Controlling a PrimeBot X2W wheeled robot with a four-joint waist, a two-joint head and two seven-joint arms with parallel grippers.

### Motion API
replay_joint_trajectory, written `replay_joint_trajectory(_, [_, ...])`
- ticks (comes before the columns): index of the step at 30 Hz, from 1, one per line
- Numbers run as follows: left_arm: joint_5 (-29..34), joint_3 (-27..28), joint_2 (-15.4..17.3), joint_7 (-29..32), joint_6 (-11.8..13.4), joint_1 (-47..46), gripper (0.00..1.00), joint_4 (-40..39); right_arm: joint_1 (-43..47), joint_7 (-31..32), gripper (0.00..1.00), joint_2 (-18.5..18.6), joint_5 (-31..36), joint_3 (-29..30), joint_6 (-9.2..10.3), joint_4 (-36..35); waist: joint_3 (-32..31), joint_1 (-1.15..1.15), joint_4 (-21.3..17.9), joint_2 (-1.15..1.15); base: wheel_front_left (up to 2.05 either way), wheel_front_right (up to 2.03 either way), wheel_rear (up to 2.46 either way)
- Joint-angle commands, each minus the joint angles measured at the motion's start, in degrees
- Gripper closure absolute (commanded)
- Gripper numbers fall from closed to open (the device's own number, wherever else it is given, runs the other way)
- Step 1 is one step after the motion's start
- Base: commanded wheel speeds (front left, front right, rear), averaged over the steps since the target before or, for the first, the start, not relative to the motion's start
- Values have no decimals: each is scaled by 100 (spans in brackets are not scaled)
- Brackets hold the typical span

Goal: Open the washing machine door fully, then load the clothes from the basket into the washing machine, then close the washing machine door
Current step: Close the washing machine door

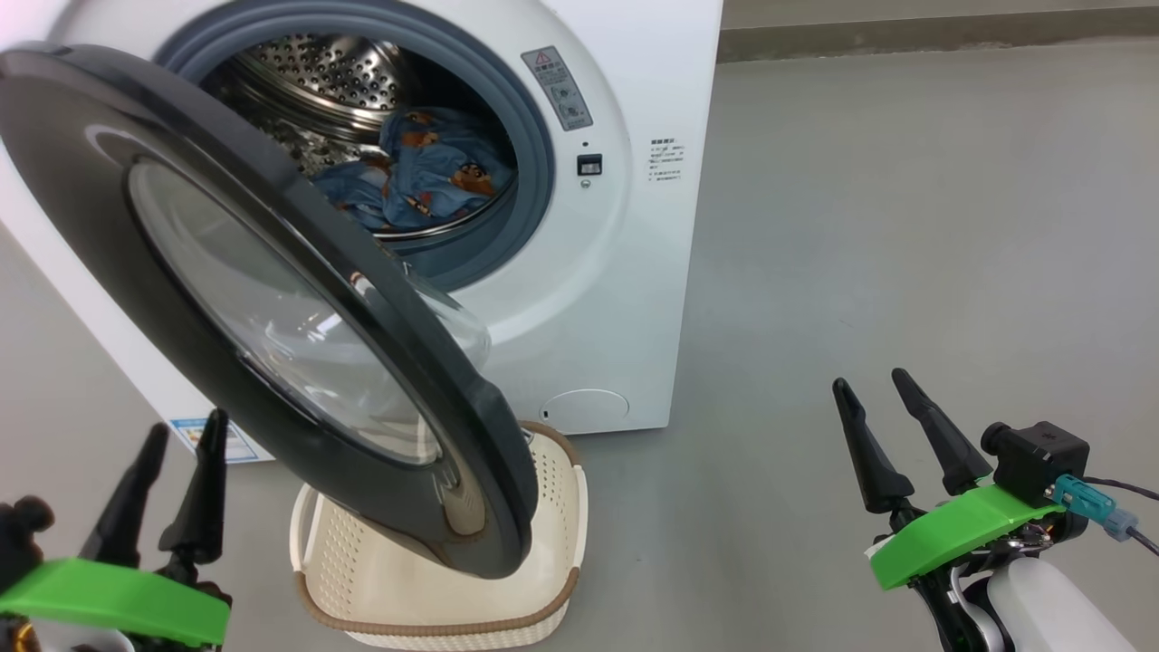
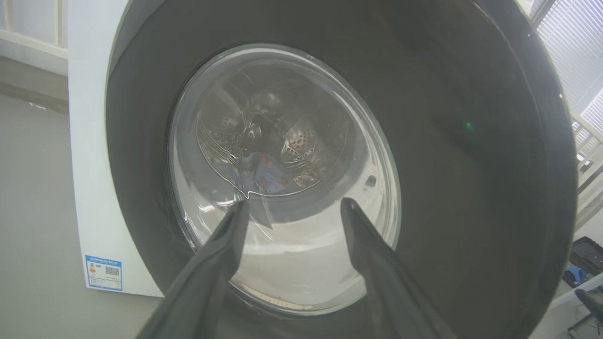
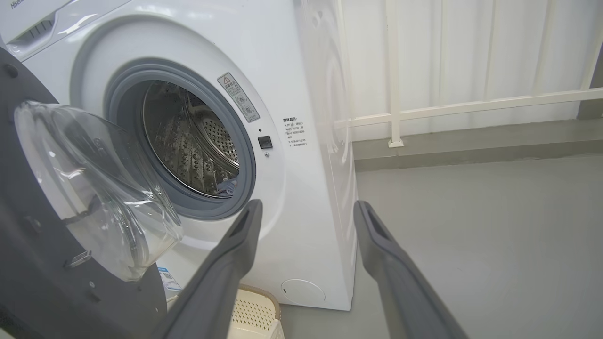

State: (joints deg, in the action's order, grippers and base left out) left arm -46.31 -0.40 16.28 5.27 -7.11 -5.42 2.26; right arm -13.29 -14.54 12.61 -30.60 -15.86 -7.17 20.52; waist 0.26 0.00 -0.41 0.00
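Note:
The white washing machine (image 1: 625, 272) stands ahead with its door (image 1: 181, 299) swung partway out, black rim and clear glass bowl facing me. Blue printed clothes (image 1: 426, 172) lie inside the steel drum. The cream basket (image 1: 561, 507) sits on the floor under the door's lower edge; the part of its inside that I see holds nothing. My left gripper (image 1: 188, 433) is open at the lower left, just in front of the door's outer face (image 2: 471, 165), nothing between its fingers. My right gripper (image 1: 874, 385) is open at the lower right, away from the machine (image 3: 301, 94), door (image 3: 28, 259) and basket (image 3: 254, 310).
Grey floor (image 1: 905, 226) stretches to the right of the machine, with a wall base at the back. White vertical blinds and a rail (image 3: 471, 103) stand behind the machine. A dark object (image 2: 586, 256) lies at the far right in the left wrist view.

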Motion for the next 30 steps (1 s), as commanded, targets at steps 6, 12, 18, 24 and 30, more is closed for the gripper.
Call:
replay_joint_trajectory(6, [699, -116, 405, -1008, -37, -88, 0, 363, -56, -46, 0, 83, 25, -82, -32, -146, 1, 0, -56, 0, 0, 0, 0])
replay_joint_trajectory(12, [1090, -193, 409, -1524, 22, -133, 0, 758, -46, -46, 0, 104, 32, -68, -32, -151, -3, 0, -77, 0, 0, 0, 0])
replay_joint_trajectory(18, [1322, -249, 378, -1751, 121, -185, 0, 1040, -39, -46, 0, 121, 36, -73, -32, -134, -13, 0, -76, 0, 0, 0, 0])
replay_joint_trajectory(24, [1369, -292, 303, -1822, 158, -209, 0, 1170, -47, -46, 0, 158, 37, -95, -32, -127, -29, 0, -63, 0, 0, 0, 0])
replay_joint_trajectory(30, [1394, -314, 272, -1866, 188, -235, 0, 1245, -56, -46, 0, 176, 46, -107, -32, -143, -32, 0, -40, 0, 0, 0, 0])
